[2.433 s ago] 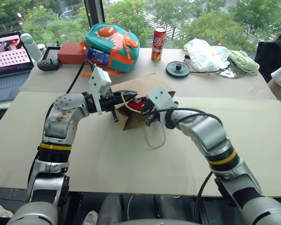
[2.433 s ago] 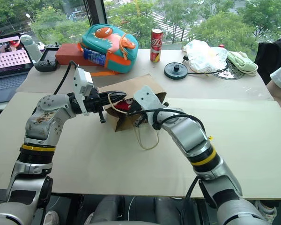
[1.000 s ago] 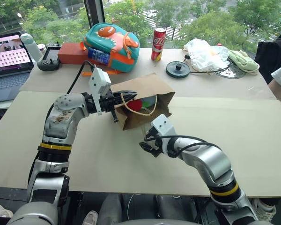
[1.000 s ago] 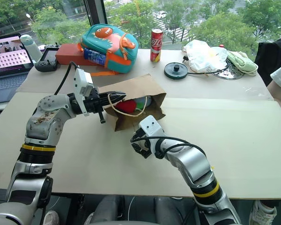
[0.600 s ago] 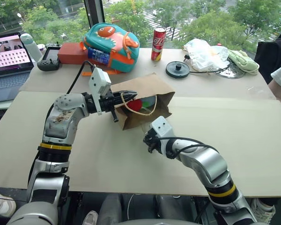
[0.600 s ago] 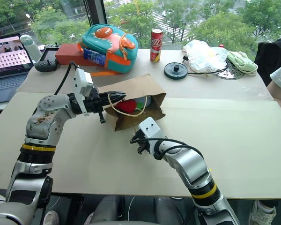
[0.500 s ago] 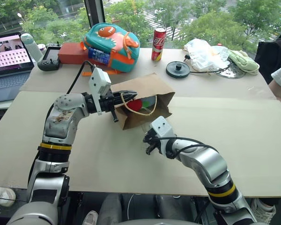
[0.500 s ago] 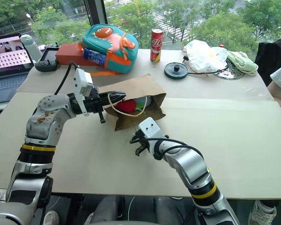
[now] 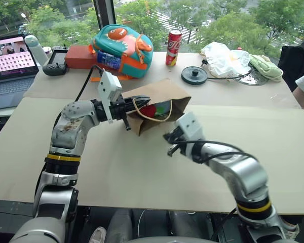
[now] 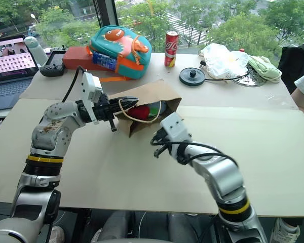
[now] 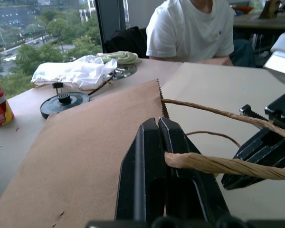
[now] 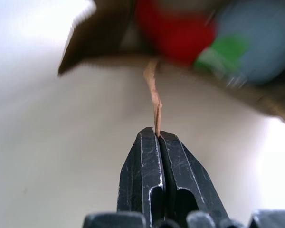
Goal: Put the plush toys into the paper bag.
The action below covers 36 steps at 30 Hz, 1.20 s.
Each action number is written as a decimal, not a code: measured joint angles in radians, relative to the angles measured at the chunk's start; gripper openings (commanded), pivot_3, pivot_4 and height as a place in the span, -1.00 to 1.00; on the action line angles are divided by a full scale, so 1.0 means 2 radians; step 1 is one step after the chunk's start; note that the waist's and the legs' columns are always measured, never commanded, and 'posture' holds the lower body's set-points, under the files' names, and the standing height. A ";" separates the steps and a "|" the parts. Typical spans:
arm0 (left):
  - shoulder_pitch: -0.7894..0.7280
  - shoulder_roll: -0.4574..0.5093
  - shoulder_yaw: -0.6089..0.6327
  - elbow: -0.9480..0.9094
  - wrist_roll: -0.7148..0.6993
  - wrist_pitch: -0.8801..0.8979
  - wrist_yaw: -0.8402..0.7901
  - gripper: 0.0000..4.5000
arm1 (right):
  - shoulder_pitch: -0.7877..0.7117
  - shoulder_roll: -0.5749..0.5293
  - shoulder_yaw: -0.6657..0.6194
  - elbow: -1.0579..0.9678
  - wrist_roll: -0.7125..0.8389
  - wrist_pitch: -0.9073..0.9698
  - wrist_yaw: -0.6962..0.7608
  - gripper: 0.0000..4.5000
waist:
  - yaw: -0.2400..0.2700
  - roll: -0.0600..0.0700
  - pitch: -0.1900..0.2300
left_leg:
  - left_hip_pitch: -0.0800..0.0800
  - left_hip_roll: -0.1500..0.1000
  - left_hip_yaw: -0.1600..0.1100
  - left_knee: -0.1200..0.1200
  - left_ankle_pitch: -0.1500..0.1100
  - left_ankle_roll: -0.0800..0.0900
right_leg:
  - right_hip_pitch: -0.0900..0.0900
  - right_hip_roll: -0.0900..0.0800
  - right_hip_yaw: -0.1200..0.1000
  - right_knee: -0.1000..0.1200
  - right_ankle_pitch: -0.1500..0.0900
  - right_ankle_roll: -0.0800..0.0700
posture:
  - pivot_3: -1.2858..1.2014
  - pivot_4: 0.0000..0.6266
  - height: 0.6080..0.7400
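**Both toys in, both handles pinched – bag lying on its side**

I've got the paper bag (image 9: 159, 98) on its side on the desk (image 9: 142, 167), mouth facing me. Both plush toys sit inside w/ the red chili plush (image 9: 149, 111) toward the L side of the mouth and the grey-blue ball (image 9: 164, 108) just beside it on the R.

L gripper (image 11: 159, 142): jaws together, clamped on the upper twine handle (image 11: 213, 164) right at the bag's top edge. R gripper (image 12: 157, 137): jaws together on the lower twine handle (image 12: 154, 95), which runs taut from the jaw tips up to the bag's lower lip. R gripper hangs in front of the mouth, lifted off the desk.

Relation that matters, I judge: the bag's long axis runs level, away from me, bottom end pointing toward the backpack (image 9: 122, 44) and can (image 9: 173, 40) at the far side. Both jaws are at the mouth end, L above, R below, so the bag's body trails away from both. To stand it upright, I reckon both handles must rise together and let the bottom swing under. Risk: the toys are near the mouth, could roll out if the lip dips.
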 measured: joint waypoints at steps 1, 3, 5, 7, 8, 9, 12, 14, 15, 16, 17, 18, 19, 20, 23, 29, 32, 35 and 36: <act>-0.005 -0.007 0.006 0.000 -0.012 0.011 0.009 -1.00 | -0.006 -0.004 -0.010 -0.006 0.005 0.000 0.003 -0.99 | -0.001 0.000 0.000 | 0.000 0.000 0.000 0.000 0.000 0.000 | 0.000 0.000 0.000 0.000 0.000 0.000 | 0.03 -0.52 0.82; -0.013 -0.024 0.029 0.000 -0.040 0.039 0.035 -1.00 | -0.024 -0.020 -0.027 -0.011 0.018 0.000 0.013 -0.99 | -0.002 0.000 0.000 | 0.000 0.000 0.000 0.000 0.000 0.000 | 0.000 0.000 0.000 0.000 0.000 0.000 | 0.03 -0.52 0.82; -0.017 -0.036 0.046 0.000 -0.061 0.063 0.058 -1.00 | -0.042 -0.033 -0.040 -0.019 0.024 0.000 0.021 -0.99 | -0.002 0.000 0.000 | 0.000 0.000 0.000 0.000 0.000 0.000 | 0.000 0.000 0.000 0.000 0.000 0.000 | 0.03 -0.52 0.82; -0.019 -0.048 0.064 0.000 -0.084 0.089 0.082 -1.00 | -0.059 -0.043 -0.045 -0.023 0.032 0.000 0.025 -0.99 | -0.002 0.000 0.000 | 0.000 0.000 0.000 0.000 0.000 0.000 | 0.000 0.000 0.000 0.000 0.000 0.000 | 0.03 -0.52 0.82; -0.019 -0.056 0.074 0.000 -0.097 0.106 0.096 -1.00 | -0.066 -0.048 -0.045 -0.024 0.034 0.000 0.028 -0.99 | -0.002 0.000 0.000 | 0.000 0.000 0.000 0.000 0.000 0.000 | 0.000 0.000 0.000 0.000 0.000 0.000 | 0.03 -0.52 0.82; -0.017 -0.061 0.082 0.001 -0.108 0.118 0.106 -1.00 | -0.071 -0.049 -0.042 -0.024 0.035 0.000 0.029 -0.99 | -0.002 0.000 0.000 | 0.000 0.000 0.000 0.000 0.000 0.000 | 0.000 0.000 0.000 0.000 0.000 0.000 | 0.03 -0.52 0.82; 0.000 -0.072 0.099 0.000 -0.135 0.150 0.134 -1.00 | -0.079 -0.048 -0.030 -0.022 0.035 0.000 0.024 -0.99 | -0.002 0.000 0.000 | 0.000 0.000 0.000 0.000 0.000 0.000 | 0.000 0.000 0.000 0.000 0.000 0.000 | 0.03 -0.52 0.82; 0.014 -0.073 0.101 0.000 -0.144 0.162 0.143 -1.00 | -0.080 -0.047 -0.021 -0.017 0.034 0.000 0.019 -0.99 | -0.002 0.000 0.000 | 0.000 0.000 0.000 0.000 0.000 0.000 | 0.000 0.000 0.000 0.000 0.000 0.000 | 0.03 -0.52 0.82; 0.017 -0.073 0.101 -0.001 -0.146 0.165 0.145 -1.00 | -0.080 -0.046 -0.015 -0.015 0.034 0.000 0.018 -0.99 | -0.002 0.000 0.000 | 0.000 0.000 0.000 0.000 0.000 0.000 | 0.000 0.000 0.000 0.000 0.000 0.000 | 0.03 -0.52 0.82; 0.022 -0.072 0.099 -0.004 -0.146 0.170 0.145 -1.00 | -0.080 -0.044 -0.007 -0.013 0.033 0.000 0.016 -0.99 | -0.002 0.000 0.000 | 0.000 0.000 0.000 0.000 0.000 0.000 | 0.000 0.000 0.000 0.000 0.000 0.000 | 0.03 -0.52 0.82; 0.027 -0.071 0.094 -0.008 -0.146 0.171 0.143 -1.00 | -0.080 -0.042 0.003 -0.010 0.032 0.000 0.014 -0.99 | -0.002 0.000 0.000 | 0.000 0.000 0.000 0.000 0.000 0.000 | 0.000 0.000 0.000 0.000 0.000 0.000 | 0.03 -0.52 0.82; 0.032 -0.070 0.089 -0.012 -0.145 0.171 0.142 -1.00 | -0.080 -0.041 0.011 -0.008 0.032 0.000 0.012 -0.99 | -0.002 0.000 0.000 | 0.000 0.000 0.000 0.000 0.000 0.000 | 0.000 0.000 0.000 0.000 0.000 0.000 | 0.03 -0.52 0.82; 0.037 -0.070 0.082 -0.013 -0.145 0.172 0.140 -1.00 | -0.080 -0.041 0.020 -0.004 0.032 0.000 0.010 -0.86 | -0.002 0.000 0.000 | 0.000 0.000 0.000 0.000 0.000 0.000 | 0.000 0.000 0.000 0.000 0.000 0.000 | 0.03 -0.52 0.82; 0.040 -0.068 0.077 -0.014 -0.142 0.172 0.137 -0.87 | -0.080 -0.041 0.026 -0.002 0.030 0.000 0.008 -0.70 | -0.002 0.000 0.000 | 0.000 0.000 0.000 0.000 0.000 0.000 | 0.000 0.000 0.000 0.000 0.000 0.000 | 0.03 -0.52 0.82; 0.041 -0.059 0.070 -0.015 -0.137 0.171 0.128 -0.50 | -0.080 -0.038 0.040 0.008 0.026 0.000 0.002 -0.33 | -0.001 0.000 0.000 | 0.000 0.000 0.000 0.000 0.000 0.000 | 0.000 0.000 0.000 0.000 0.000 0.000 | 0.03 -0.52 0.82; 0.041 -0.047 0.070 -0.028 -0.153 0.184 0.112 0.46 | -0.080 -0.019 0.037 0.016 0.022 0.000 -0.007 0.56 | -0.001 0.000 0.000 | 0.000 0.000 0.000 0.000 0.000 0.000 | 0.000 0.000 0.000 0.000 0.000 0.000 | 0.03 -0.52 0.82; 0.039 -0.035 0.078 -0.039 -0.174 0.205 0.108 0.98 | -0.081 -0.017 0.016 0.015 0.031 0.000 -0.004 1.00 | -0.001 0.000 0.000 | 0.000 0.000 0.000 0.000 0.000 0.000 | 0.000 0.000 0.000 0.000 0.000 0.000 | 0.03 -0.52 0.82; 0.035 -0.022 0.087 -0.043 -0.190 0.220 0.108 0.98 | -0.081 -0.022 -0.013 0.014 0.045 -0.001 0.008 1.00 | -0.001 0.000 0.000 | 0.000 0.000 0.000 0.000 0.000 0.000 | 0.000 0.000 0.000 0.000 0.000 0.000 | 0.03 -0.52 0.82; 0.034 -0.017 0.090 -0.046 -0.193 0.224 0.108 0.98 | -0.081 -0.026 -0.023 0.012 0.051 -0.003 0.012 1.00 | -0.001 0.000 0.000 | 0.000 0.000 0.000 0.000 0.000 0.000 | 0.000 0.000 0.000 0.000 0.000 0.000 | 0.03 -0.52 0.82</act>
